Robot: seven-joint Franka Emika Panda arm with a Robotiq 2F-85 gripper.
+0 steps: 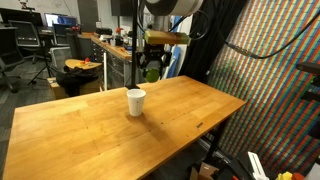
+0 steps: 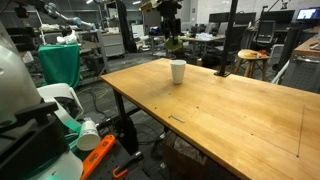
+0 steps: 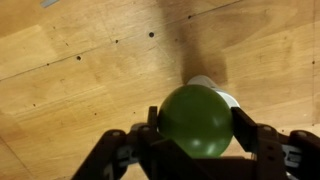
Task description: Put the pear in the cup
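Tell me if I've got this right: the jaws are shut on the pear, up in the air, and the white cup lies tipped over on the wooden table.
Not quite. The cup stands upright on the wooden table, not tipped over; both exterior views show it. The rest holds: the jaws are shut on the pear, up in the air.

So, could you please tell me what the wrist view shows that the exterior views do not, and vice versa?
Only the wrist view: the hand closed on both sides of the small round green pear, which hides most of the small plain white cup beyond it. Only the exterior views: the whole cup standing upright on the wooden table, the hand raised well above the tabletop, and the workshop around. Both: the pear in the hand, the cup and the tabletop.
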